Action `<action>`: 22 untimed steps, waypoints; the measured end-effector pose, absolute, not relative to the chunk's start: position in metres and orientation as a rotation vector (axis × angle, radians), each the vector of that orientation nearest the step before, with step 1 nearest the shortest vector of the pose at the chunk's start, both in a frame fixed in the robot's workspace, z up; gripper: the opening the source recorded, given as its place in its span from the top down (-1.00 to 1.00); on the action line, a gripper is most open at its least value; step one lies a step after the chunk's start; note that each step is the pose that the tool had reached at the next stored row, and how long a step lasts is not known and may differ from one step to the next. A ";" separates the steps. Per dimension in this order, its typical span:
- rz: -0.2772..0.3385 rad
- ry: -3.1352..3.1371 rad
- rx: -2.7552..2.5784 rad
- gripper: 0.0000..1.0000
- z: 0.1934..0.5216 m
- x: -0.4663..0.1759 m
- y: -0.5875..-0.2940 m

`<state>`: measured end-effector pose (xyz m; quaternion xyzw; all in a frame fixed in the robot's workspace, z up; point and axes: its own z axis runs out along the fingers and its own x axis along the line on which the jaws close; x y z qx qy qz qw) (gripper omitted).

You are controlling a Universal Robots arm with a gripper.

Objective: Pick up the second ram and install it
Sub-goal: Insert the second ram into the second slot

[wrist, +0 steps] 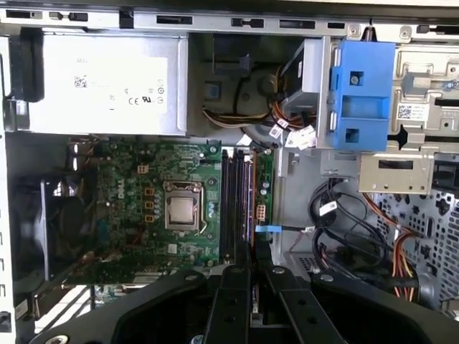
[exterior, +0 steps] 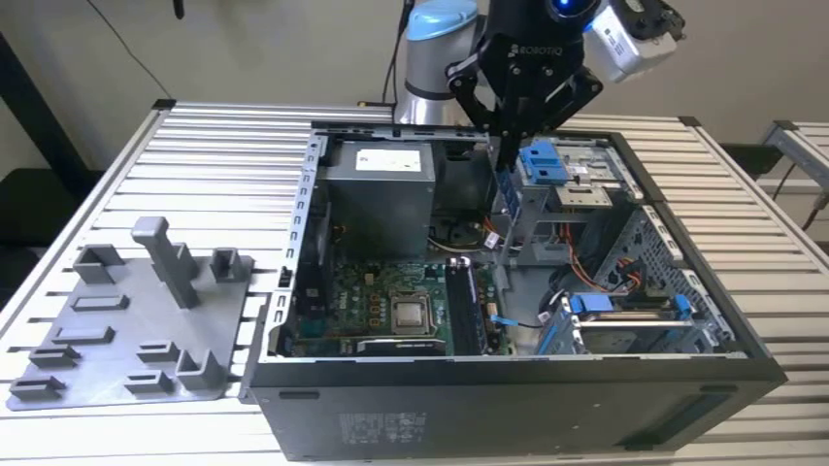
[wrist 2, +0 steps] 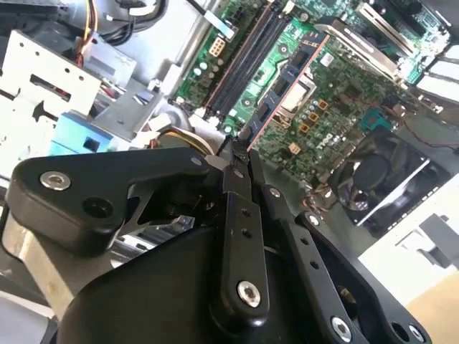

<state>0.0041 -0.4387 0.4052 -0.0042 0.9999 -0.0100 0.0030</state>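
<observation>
My gripper [exterior: 508, 153] hangs over the open computer case [exterior: 306, 291], shut on the second ram [exterior: 511, 199], a thin dark strip that points straight down from the fingers. In the first wrist view the ram [wrist 2: 262, 118] [wrist: 252, 245] shows edge-on between the closed black fingers [wrist 2: 240, 208] [wrist: 231, 301]. It is held above the green motherboard [wrist: 136, 179], close to the long black memory slots [wrist: 237, 204] [wrist 2: 244, 61]. A dark stick [exterior: 464, 309] stands in one of those slots. The ram is clear of the board.
The grey power-supply box [exterior: 376, 194] fills the back-left corner of the case. Blue drive brackets [exterior: 550, 165] and loose cables [wrist: 344, 229] lie toward the exterior view's right. A light-grey holder plate [exterior: 130, 330] with posts rests on the slatted table beside the case, on the exterior view's left.
</observation>
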 end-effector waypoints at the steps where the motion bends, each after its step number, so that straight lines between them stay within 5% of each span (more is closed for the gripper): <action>1: -0.030 3.136 -0.013 0.73 0.404 0.004 -0.439; 22: -0.028 3.136 -0.023 0.73 0.394 0.004 -0.439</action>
